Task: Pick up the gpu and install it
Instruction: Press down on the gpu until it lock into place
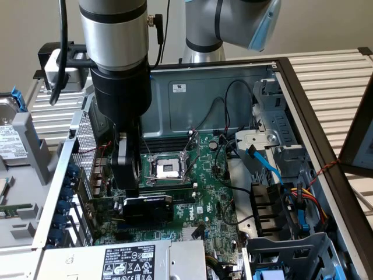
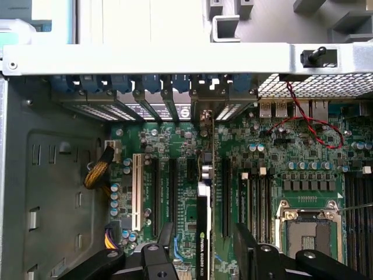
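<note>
In the exterior view the claw (image 1: pixel 129 188) is hanging with its fingers spread, empty, just above the gpu (image 1: pixel 147 207), which is standing on edge in a slot of the motherboard (image 1: pixel 204 192) inside the computer case (image 1: pixel 233 87).

The arm descends vertically at the exterior view's left, its silver and black wrist section pointing straight down. The gripper (image 1: pixel 129 186) hangs at its lower end, low inside the scene. In the wrist view the gripper (image 2: pixel 204 245) shows two black fingers (image 2: pixel 249 245) spread apart, jaws standing wide, nothing clamped between the pads. A second arm segment crosses at the far side.
</note>
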`<state>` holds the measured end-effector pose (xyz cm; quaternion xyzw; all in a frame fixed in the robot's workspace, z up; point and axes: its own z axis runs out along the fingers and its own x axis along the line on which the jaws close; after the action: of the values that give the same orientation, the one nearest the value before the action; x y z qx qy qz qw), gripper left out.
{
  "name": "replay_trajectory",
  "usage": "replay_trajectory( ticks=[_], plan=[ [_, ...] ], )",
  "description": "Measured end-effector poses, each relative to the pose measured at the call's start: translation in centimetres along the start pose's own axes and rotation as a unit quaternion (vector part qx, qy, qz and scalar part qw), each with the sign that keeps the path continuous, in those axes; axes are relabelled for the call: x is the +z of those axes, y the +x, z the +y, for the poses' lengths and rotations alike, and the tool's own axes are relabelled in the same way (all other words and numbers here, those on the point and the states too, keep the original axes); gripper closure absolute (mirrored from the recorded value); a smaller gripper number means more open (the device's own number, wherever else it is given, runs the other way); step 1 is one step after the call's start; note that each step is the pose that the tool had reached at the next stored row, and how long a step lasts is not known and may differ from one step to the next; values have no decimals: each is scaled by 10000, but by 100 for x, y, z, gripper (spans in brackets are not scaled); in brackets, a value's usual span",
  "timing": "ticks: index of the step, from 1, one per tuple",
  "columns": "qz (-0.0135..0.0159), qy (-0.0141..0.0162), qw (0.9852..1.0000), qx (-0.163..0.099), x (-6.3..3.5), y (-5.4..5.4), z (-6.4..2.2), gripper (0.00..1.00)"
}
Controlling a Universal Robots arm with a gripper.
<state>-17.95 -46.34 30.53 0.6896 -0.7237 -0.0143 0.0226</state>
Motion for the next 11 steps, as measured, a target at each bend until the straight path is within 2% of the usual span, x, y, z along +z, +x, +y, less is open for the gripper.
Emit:
replay_trajectory(
  ticks=[7, 9, 10, 11],
  plan=[
    [0, -1, 10000, 1, 0, 1, 12, 49],
    [0, 0, 10000, 0, 1, 1, 16, 62],
    [0, 0, 10000, 1, 1, 1, 20, 62],
    [0, 0, 10000, 1, 2, 1, 25, 68]
  ],
)
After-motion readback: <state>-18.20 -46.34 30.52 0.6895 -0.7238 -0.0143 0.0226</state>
